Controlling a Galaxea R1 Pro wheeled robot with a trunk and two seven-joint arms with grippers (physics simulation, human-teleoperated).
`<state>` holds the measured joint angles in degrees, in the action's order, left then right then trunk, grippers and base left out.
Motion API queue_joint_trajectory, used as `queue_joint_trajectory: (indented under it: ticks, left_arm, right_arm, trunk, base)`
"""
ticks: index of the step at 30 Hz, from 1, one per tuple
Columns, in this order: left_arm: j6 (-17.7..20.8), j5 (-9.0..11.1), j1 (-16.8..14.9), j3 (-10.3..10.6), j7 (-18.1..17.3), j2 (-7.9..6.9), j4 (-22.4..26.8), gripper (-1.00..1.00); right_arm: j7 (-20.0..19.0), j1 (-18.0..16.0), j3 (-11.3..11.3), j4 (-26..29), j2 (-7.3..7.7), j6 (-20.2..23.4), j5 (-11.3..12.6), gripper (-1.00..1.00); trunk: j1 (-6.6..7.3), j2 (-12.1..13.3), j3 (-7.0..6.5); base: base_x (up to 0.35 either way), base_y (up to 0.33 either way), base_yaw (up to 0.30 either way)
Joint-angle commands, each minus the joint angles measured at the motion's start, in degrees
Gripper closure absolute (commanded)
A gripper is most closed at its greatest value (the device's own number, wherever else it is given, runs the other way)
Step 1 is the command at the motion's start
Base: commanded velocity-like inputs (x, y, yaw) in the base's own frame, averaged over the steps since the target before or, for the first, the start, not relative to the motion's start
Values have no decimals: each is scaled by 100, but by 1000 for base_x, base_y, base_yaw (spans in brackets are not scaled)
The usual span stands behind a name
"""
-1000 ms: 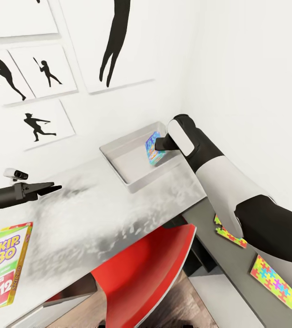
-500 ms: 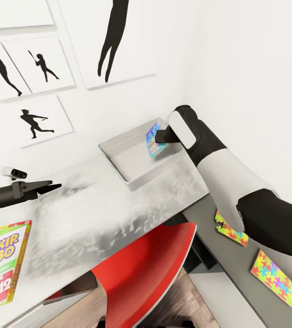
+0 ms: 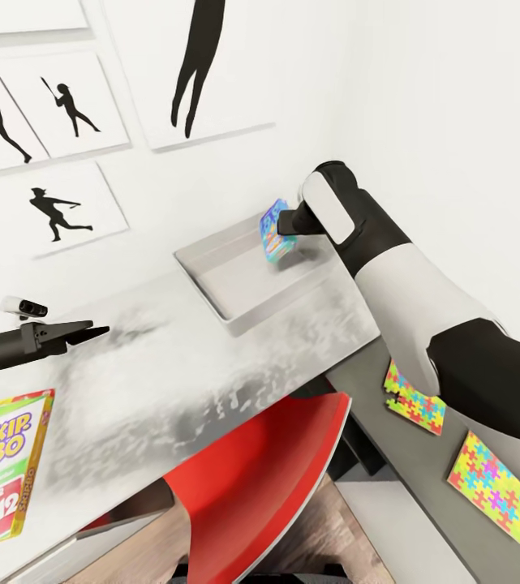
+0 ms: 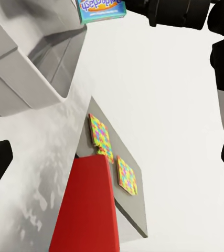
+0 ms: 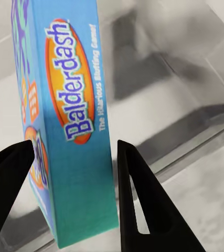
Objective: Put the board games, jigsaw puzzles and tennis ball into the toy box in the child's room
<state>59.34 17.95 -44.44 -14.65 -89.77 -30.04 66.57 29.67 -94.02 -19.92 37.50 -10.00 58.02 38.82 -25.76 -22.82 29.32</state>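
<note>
My right gripper [image 3: 282, 231] is shut on a blue Balderdash board game [image 3: 273, 234], held on edge over the far right corner of the grey toy box [image 3: 203, 282]. In the right wrist view the game [image 5: 70, 121] sits between both fingers [image 5: 135, 199], above the toy box floor [image 5: 159, 110]. My left gripper [image 3: 91, 331] hangs open over the table, apart from the green Skip-Bo board game [image 3: 4, 470] lying near the front left edge. Two jigsaw puzzles [image 3: 412, 399] [image 3: 499, 491] lie flat on the lower grey surface at the right. The tennis ball and the bed are out of view.
A red chair [image 3: 268, 478] is tucked under the table's front edge. White walls close in behind and to the right of the toy box, with black silhouette pictures [image 3: 61, 212]. A small white device [image 3: 24, 307] sits near the left gripper.
My right gripper has raised the Balderdash game higher above the toy box. The head view has shifted slightly. The left arm has stayed put.
</note>
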Motion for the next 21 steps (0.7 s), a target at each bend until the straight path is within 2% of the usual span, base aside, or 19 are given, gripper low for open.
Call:
queue_joint_trajectory:
  ticks: [1, 16, 19, 21]
  left_arm:
    - [61, -2, -3, 1, -23, -2, 3, -100]
    - [61, 11, -9, -4, -23, -36, 94, -100]
    - [61, 149, -11, -9, -23, -109, 115, -100]
    - [61, 375, -10, -9, -23, -174, 123, -100]
  right_arm:
    - [56, -11, -12, -5, 0, 8, 55, 100]
    - [55, -28, -4, -24, 1, 24, 64, 100]
    - [56, -28, -3, -24, 3, 25, 64, 100]
    - [55, -28, -3, -24, 0, 25, 64, 100]
  trunk:
    - [-3, -10, 17]
    - [-3, -10, 133]
    - [-3, -10, 156]
    - [-3, -10, 171]
  base:
    - [0, 0, 0]
    - [0, 0, 0]
    - [0, 0, 0]
    - [0, 0, 0]
